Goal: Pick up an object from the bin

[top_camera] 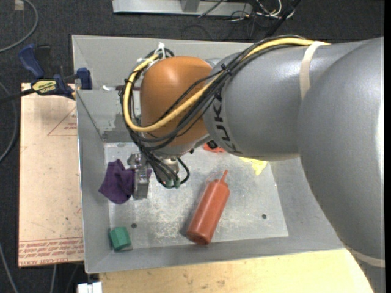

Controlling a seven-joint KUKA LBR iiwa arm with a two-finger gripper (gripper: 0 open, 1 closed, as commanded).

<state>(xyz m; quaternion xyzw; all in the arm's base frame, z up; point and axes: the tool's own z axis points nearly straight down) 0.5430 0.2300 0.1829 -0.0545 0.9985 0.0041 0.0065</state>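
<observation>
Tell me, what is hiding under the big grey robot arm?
A yellow scrap and a red bit peek out from under the arm on the bin floor. What they are, and anything else beneath, is covered.

A dark carpeted floor is seen around; a pale metal base (flat, long) is set on it, with cables tangled beside.

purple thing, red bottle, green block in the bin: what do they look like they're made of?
Purple item: likely soft cloth, matte, with crumpled folds. Red squeeze bottle: probably plastic, smooth with a slight sheen and a moulded nozzle. Green block: matte with rounded edges; foam or plastic, can't tell.
</observation>
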